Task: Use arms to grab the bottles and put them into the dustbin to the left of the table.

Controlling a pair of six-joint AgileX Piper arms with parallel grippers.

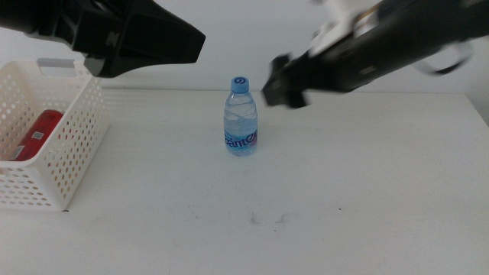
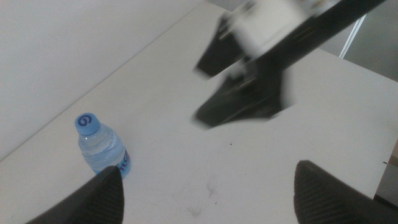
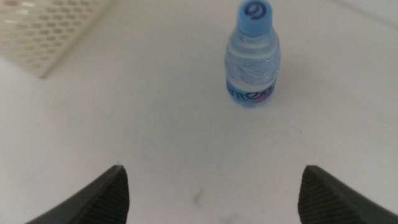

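A small clear water bottle (image 1: 241,118) with a blue cap stands upright near the middle of the white table (image 1: 359,183). My right gripper (image 1: 285,82) hangs in the air just right of the bottle and a little above its cap, apart from it. In the right wrist view the right gripper (image 3: 212,169) is open and empty, with the bottle (image 3: 252,59) ahead of it. My left gripper (image 1: 183,42) is held high between the dustbin (image 1: 65,164) and the bottle. The left wrist view shows the left gripper (image 2: 207,169) open and empty, with the bottle (image 2: 102,146) beside one jaw. A red can (image 1: 37,136) lies in the dustbin.
The dustbin stands at the table's left edge, and its perforated wall (image 3: 56,31) also shows in the right wrist view. The right arm (image 2: 255,74) crosses the left wrist view, blurred. Faint scuff marks (image 1: 267,220) lie on the table in front of the bottle.
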